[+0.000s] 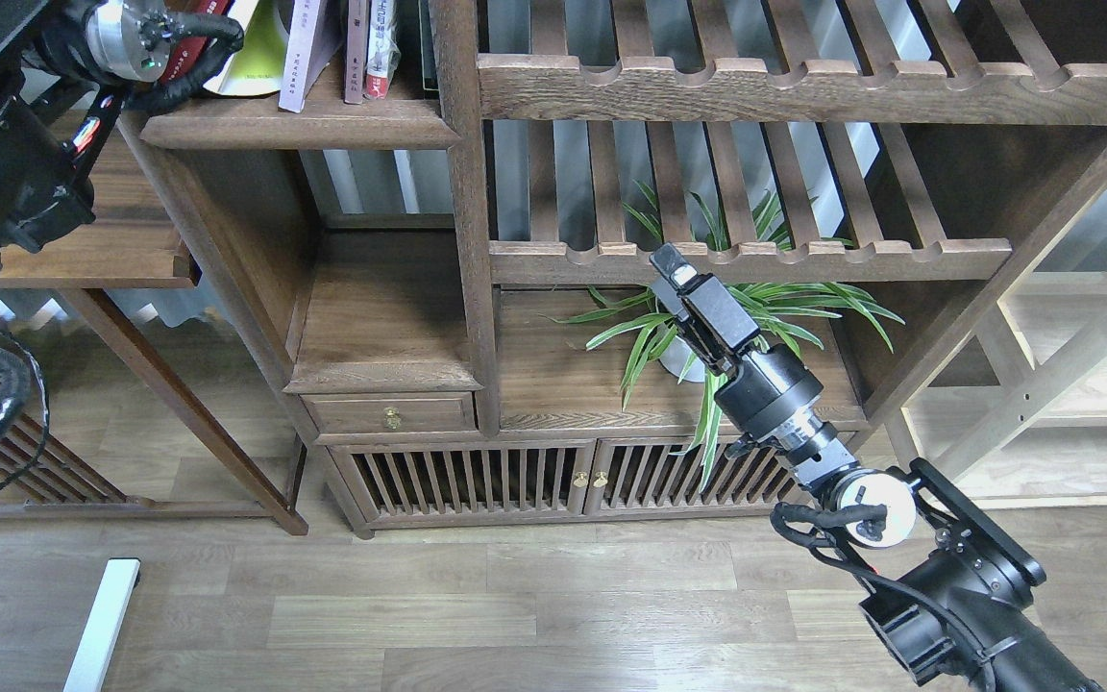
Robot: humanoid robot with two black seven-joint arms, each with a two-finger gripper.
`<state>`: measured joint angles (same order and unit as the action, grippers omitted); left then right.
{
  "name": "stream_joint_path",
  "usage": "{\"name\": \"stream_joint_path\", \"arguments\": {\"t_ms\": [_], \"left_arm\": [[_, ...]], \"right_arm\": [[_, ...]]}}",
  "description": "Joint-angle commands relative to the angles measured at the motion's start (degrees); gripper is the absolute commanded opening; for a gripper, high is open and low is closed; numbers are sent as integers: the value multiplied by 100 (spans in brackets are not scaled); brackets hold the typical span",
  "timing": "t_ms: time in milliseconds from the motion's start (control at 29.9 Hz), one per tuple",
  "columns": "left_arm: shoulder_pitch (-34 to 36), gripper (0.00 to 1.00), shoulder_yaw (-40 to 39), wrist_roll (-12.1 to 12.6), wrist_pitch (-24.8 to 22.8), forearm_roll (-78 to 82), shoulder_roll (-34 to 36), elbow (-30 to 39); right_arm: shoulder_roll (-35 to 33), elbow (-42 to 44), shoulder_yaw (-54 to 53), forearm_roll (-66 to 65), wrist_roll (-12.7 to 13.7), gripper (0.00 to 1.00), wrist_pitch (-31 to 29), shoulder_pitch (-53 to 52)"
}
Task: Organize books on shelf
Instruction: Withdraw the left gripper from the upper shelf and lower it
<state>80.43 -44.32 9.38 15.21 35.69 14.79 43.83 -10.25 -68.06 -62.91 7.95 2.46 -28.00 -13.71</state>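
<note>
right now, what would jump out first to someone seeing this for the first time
The right gripper stands out first, raised mid-frame in front of a green spider plant on the dark wooden cabinet's lower ledge. Next, the books leaning on the shelf at upper left, with the left arm crowding beside them, its gripper not visible.
</note>
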Motion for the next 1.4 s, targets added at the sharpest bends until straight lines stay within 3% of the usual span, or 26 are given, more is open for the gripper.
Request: {"name": "stream_joint_path", "arguments": {"t_ms": [0, 167, 301, 401, 468, 602, 702, 1003, 1069, 1370], "left_arm": [[26, 96, -67, -243, -26, -18, 24, 56], [-9, 99, -278, -787, -79, -44, 208, 328], [-80, 99, -357, -1025, -88, -79, 313, 653], [-106, 99, -428, -1043, -298, -447, 392, 873], [-106, 99, -428, -1069, -754, -764, 489, 926], [-150, 99, -507, -1166, -2298, -1089, 813, 1005], [-360, 99, -647, -1333, -3161, -1440, 1051, 1110], [-835, 99, -973, -1351, -4060, -2530, 1781, 2164], [-1133, 99, -1034, -1351, -4315, -2864, 1764, 2454], [-3215, 98, -1412, -1579, -4321, -3499, 1053, 3992]], "right_arm": [[6, 3, 7, -21, 0, 91, 0, 0], [-3, 21, -2, -57, 0, 91, 0, 0], [15, 21, -2, -57, 0, 92, 0, 0], [58, 21, -2, -48, 0, 92, 0, 0], [94, 21, -2, -57, 0, 92, 0, 9], [129, 21, -11, -48, -9, 92, 0, 9], [155, 21, -20, -30, -9, 92, 0, 0], [770, -5, -2, -48, 0, 92, 0, -52], [893, -5, -2, -48, 0, 92, 0, -96], [1025, -93, 7, -171, 0, 92, 0, -377]]}}
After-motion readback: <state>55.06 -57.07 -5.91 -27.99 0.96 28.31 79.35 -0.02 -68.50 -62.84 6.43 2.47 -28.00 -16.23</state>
